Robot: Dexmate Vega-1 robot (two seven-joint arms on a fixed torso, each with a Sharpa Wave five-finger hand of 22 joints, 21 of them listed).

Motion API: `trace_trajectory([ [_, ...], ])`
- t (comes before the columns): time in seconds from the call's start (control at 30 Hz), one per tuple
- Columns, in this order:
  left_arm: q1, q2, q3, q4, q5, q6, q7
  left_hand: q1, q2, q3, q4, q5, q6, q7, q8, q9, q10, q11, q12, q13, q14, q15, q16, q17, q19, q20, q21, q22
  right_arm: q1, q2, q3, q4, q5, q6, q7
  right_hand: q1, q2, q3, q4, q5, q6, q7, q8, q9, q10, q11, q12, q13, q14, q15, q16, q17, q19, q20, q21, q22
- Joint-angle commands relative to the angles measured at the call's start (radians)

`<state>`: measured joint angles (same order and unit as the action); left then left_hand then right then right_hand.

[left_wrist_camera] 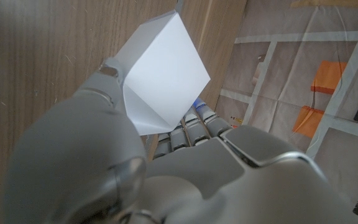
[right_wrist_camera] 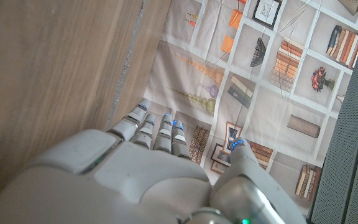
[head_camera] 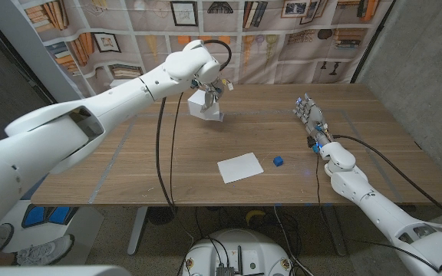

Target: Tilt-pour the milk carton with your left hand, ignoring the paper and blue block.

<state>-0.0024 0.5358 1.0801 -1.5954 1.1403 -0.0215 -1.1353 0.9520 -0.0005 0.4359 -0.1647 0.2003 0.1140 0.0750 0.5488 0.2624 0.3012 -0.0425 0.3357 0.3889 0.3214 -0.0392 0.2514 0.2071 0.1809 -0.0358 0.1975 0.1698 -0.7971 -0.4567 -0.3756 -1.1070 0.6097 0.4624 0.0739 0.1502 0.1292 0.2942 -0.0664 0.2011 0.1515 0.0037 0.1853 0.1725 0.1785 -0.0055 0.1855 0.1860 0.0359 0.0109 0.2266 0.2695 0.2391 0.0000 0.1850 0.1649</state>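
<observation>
We have the milk carton [head_camera: 205, 106] tilted at the table's far side, gripped in our left hand [head_camera: 208, 86], fingers wrapped round its smooth white walls. It looks light, slippery and crushable, so we judge a gentle mid-body hold best; our right hand [head_camera: 311, 120] waits empty, fingers apart

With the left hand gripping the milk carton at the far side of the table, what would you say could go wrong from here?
1. The left hand holds the carton already tilted, seemingly by a lower corner in the left wrist view; it might slip or swing as the tilt deepens.
2. The carton sits near the table's far edge, so a drop could send it off the back.
3. Whatever pours out may spread toward the paper and blue block.
</observation>
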Motion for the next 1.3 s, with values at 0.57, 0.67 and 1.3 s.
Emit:
trace_trajectory([
  [0.57,0.04,-0.029,-0.003,-0.016,0.116,0.018,-0.034,-0.001,0.024,-0.009,0.003,0.006,-0.008,0.0,0.009,0.0,-0.002,-0.001,-0.008,0.009,0.005,-0.033,0.005,0.003,0.006,0.007,-0.003,0.004,-0.053,-0.026,0.009,-0.071,-0.003,-0.016,-0.034,-0.008,0.008,0.004,-0.005,-0.001,0.005,0.003,0.003,0.003,0.003,0.001,0.008,0.002,0.006,-0.008,0.004,-0.001,0.0,-0.006,0.002,0.002],
  [0.67,0.047,-0.031,-0.015,-0.018,0.109,0.032,-0.035,-0.001,0.025,-0.01,0.003,0.006,-0.009,0.0,0.01,0.0,-0.002,-0.002,-0.009,0.01,0.005,-0.033,0.005,0.003,0.006,0.008,-0.003,0.004,-0.054,-0.028,0.009,-0.075,-0.002,-0.021,-0.033,-0.008,0.008,0.005,-0.005,-0.001,0.005,0.002,0.003,0.003,0.004,0.0,0.008,0.002,0.006,-0.008,0.005,-0.001,0.0,-0.007,0.002,0.002],
  [1.3,0.096,-0.023,-0.075,-0.06,0.079,0.162,-0.029,-0.002,0.032,-0.018,0.002,0.009,-0.015,0.002,0.014,-0.001,-0.007,0.008,-0.015,0.014,0.0,-0.026,0.003,0.002,0.008,0.012,-0.002,0.004,-0.05,-0.021,0.006,-0.066,-0.004,-0.007,-0.022,-0.008,0.01,0.007,-0.007,-0.001,0.005,0.002,0.002,0.003,0.002,0.0,0.007,0.002,0.006,-0.008,0.005,-0.001,0.0,-0.007,0.002,0.002],
])
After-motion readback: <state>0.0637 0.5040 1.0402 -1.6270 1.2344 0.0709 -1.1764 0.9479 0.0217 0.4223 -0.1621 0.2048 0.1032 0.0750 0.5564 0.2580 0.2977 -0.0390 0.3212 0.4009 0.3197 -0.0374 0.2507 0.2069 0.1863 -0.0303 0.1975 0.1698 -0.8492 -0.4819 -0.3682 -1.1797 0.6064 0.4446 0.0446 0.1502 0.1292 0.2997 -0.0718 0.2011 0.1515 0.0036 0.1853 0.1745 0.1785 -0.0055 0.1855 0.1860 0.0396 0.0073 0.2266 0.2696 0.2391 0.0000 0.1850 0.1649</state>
